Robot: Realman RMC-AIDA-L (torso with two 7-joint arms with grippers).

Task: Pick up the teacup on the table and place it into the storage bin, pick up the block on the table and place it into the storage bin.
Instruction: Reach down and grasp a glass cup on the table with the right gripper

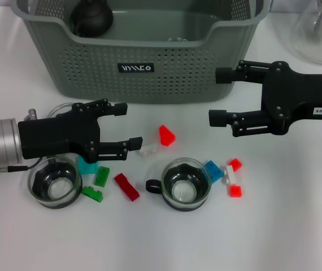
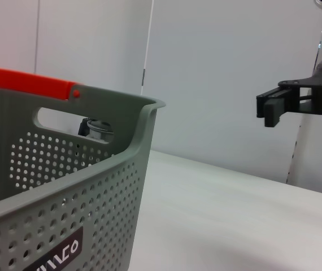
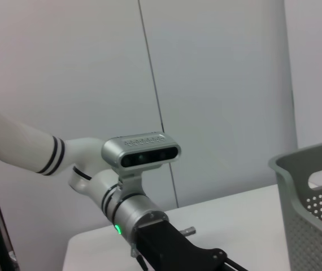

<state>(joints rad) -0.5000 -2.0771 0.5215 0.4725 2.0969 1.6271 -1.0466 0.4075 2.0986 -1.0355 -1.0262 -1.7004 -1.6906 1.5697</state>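
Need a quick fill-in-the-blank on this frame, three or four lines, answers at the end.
1. Both glass teacups, one under the left tool and one mid-table, sit on the white ____.
2. The open right tool hovers in front of the grey-green perforated storage ____.
3. The triangular block between the two tools is ____ in colour.
4. The bin's small black label has ____ lettering.

Missing words: table; bin; red; white
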